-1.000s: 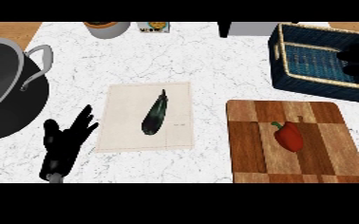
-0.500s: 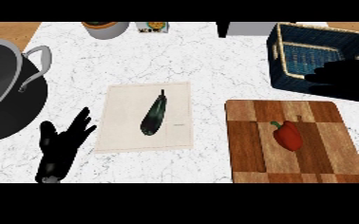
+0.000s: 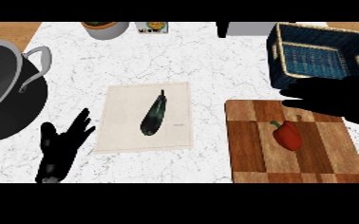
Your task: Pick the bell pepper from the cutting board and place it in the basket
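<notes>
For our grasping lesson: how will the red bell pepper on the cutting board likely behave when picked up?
The bell pepper lies on its side on the cutting board, so a nudge might roll it. Its rounded, glossy skin may slip between fingers. It probably holds its shape.

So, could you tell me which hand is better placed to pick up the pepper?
Right hand: it hovers at the board's far edge just above the pepper. The left hand rests across the counter.

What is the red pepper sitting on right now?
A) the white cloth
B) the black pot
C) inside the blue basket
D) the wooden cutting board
D: the red bell pepper lies on the wooden cutting board, apart from the blue basket; the white cloth holds an eggplant instead.
</notes>
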You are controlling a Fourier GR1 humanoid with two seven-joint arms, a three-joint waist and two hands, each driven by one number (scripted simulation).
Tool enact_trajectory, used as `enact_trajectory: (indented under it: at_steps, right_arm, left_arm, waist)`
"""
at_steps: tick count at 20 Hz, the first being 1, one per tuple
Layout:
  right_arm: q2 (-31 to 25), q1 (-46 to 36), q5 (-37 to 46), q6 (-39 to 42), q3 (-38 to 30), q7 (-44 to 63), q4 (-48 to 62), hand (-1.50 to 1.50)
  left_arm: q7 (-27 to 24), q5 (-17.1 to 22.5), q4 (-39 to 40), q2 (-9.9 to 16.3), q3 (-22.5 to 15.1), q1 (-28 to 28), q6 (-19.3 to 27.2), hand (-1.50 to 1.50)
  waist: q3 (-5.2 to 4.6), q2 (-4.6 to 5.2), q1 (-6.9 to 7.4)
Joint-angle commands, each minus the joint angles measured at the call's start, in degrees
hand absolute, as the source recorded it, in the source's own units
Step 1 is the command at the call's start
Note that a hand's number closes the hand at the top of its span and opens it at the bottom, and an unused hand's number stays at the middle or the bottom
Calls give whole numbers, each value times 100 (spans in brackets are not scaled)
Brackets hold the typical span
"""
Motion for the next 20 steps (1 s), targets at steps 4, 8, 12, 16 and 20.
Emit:
enact_trajectory:
  at_steps: [4, 8, 12, 16, 20]
  right_arm:
    - [524, -6, 723, -58, 302, -248, 375, -150]
    - [561, 217, 1115, -513, 255, -841, 960, -150]
    - [1100, 65, 1554, -832, 433, -937, 1529, -150]
    - [986, 508, 1688, -946, 182, -1079, 1172, -150]
    - [1621, 342, 1975, -761, 460, -684, 1266, -150]
  left_arm:
    - [-48, -219, 557, -250, -84, 109, -2, 0]
    - [212, -235, -63, -265, -142, 451, 67, 0]
    - [358, -154, -137, 12, 125, 360, -144, 0]
    - [80, -179, 368, -120, 264, 176, -327, 0]
    - [67, -168, 208, -116, 314, 354, -407, 0]
  waist:
    - [-45, 34, -18]
    - [-40, 27, -1]
    - [-39, 35, 38]
    - [-44, 22, -61]
    - [-44, 25, -20]
